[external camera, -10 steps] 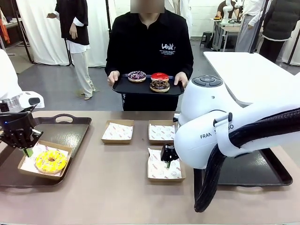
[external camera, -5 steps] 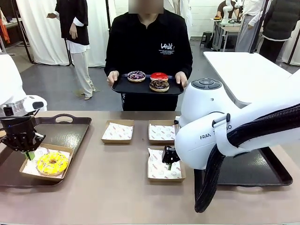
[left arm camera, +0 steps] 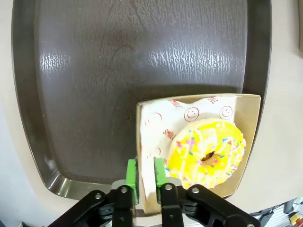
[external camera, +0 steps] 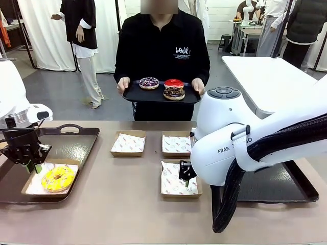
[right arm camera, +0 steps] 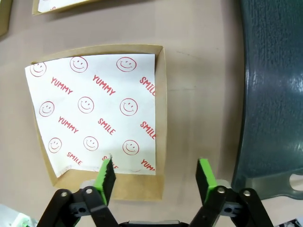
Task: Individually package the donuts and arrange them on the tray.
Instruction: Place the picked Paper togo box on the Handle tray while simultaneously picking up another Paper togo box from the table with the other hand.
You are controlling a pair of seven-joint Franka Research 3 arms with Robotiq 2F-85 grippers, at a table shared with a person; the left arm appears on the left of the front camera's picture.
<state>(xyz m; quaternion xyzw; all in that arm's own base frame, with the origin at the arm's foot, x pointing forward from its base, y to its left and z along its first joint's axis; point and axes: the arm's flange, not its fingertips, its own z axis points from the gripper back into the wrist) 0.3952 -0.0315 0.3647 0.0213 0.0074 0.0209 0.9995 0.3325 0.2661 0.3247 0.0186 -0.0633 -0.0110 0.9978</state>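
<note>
The yellow donut (external camera: 57, 178) (left arm camera: 208, 153) lies in a paper-lined box (external camera: 30, 188) (left arm camera: 248, 123) on the left tray (external camera: 76, 143) (left arm camera: 94, 71). My left gripper (external camera: 29, 162) (left arm camera: 146, 174) stands at the box's edge, its green pads close on either side of the box wall. My right gripper (external camera: 185, 172) (right arm camera: 156, 174) is open, one finger over the liner of an empty box (external camera: 173, 188) (right arm camera: 94, 104) and the other outside its wall. The person holds a small tray (external camera: 134, 94) with purple (external camera: 149, 82), red (external camera: 174, 82) and chocolate (external camera: 174, 93) donuts.
Two more empty lined boxes (external camera: 127, 143) (external camera: 176, 144) sit mid-table. A dark tray (external camera: 286, 189) (right arm camera: 274, 71) lies at the right, partly behind my right arm. Bare table stretches along the front edge.
The box with the yellow donut has settled a little lower and to the right on the left tray, with my left gripper still at its edge. The right arm has barely shifted.
</note>
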